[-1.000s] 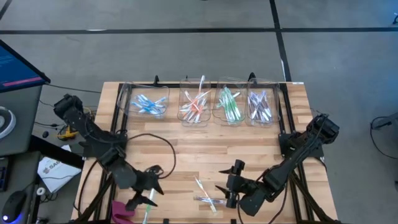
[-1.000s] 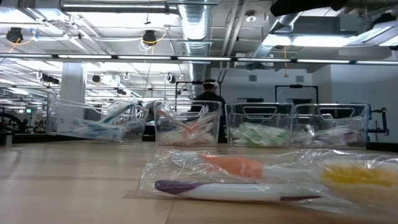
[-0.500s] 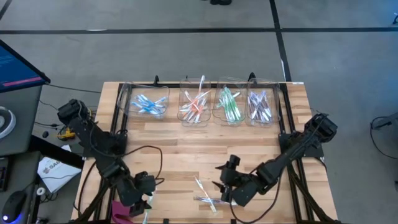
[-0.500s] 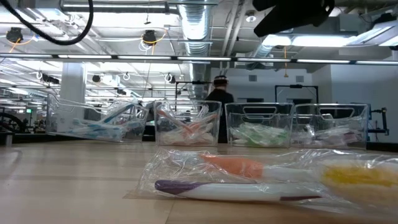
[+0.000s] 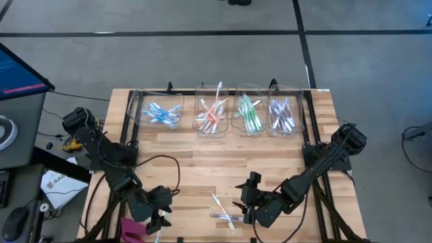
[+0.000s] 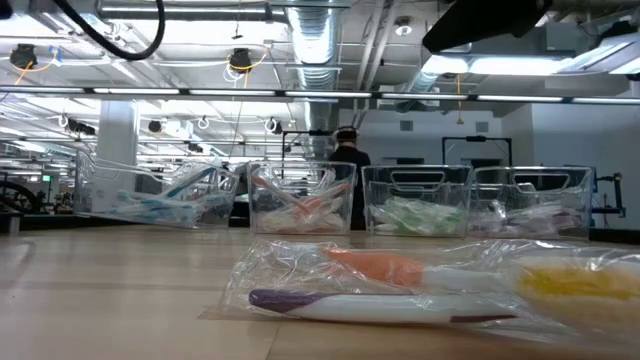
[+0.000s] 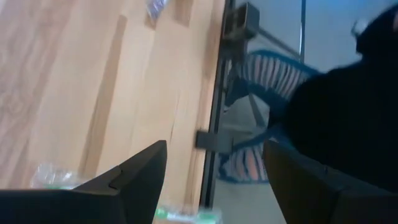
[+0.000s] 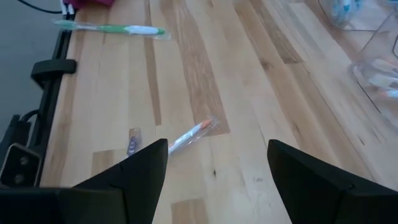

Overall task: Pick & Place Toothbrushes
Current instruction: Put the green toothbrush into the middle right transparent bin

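On the wooden table [image 5: 202, 172], you see four far bins [image 5: 217, 116] already filled by colour; loose toothbrushes [image 5: 223, 209] wait near the front. Left gripper [image 5: 160, 214] and right gripper [image 5: 246, 202] are both released, empty.

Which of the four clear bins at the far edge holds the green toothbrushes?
The third bin from the left; its neighbours hold blue, orange-red and purple ones.

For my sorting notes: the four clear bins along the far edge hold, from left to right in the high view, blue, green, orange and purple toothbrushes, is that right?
Not quite: the middle two are swapped. The high view shows the bins holding blue, orange, green, then purple toothbrushes, from left to right along the far edge.
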`<action>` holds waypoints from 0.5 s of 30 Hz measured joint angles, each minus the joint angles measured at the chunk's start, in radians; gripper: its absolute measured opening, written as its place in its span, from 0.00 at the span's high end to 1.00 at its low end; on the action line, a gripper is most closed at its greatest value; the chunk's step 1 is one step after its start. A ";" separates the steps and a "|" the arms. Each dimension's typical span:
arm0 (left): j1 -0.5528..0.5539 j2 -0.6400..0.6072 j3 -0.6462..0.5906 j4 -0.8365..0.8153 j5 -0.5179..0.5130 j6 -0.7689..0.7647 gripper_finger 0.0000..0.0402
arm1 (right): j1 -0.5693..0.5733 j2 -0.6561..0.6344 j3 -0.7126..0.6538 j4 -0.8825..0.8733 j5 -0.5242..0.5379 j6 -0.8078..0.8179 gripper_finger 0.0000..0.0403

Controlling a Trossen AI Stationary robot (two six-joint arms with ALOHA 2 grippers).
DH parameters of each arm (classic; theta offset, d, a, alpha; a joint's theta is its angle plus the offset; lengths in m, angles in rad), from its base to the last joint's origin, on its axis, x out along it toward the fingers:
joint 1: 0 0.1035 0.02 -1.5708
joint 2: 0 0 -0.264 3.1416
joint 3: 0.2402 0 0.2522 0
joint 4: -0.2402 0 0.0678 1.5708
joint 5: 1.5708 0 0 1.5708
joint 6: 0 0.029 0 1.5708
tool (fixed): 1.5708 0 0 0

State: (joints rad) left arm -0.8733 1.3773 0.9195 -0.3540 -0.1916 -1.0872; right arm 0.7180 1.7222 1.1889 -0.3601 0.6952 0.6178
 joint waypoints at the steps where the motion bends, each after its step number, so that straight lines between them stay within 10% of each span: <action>1: 0.000 0.000 0.000 0.007 -0.015 -0.010 0.35 | 0.006 0.000 0.000 -0.003 0.000 0.000 0.33; 15: 0.003 0.018 0.000 0.008 -0.144 -0.261 0.50 | 0.089 0.000 0.000 -0.006 -0.019 -0.074 0.33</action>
State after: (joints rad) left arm -0.8700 1.3953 0.9195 -0.3460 -0.3352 -1.3479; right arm 0.8074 1.7222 1.1889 -0.3664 0.6765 0.5439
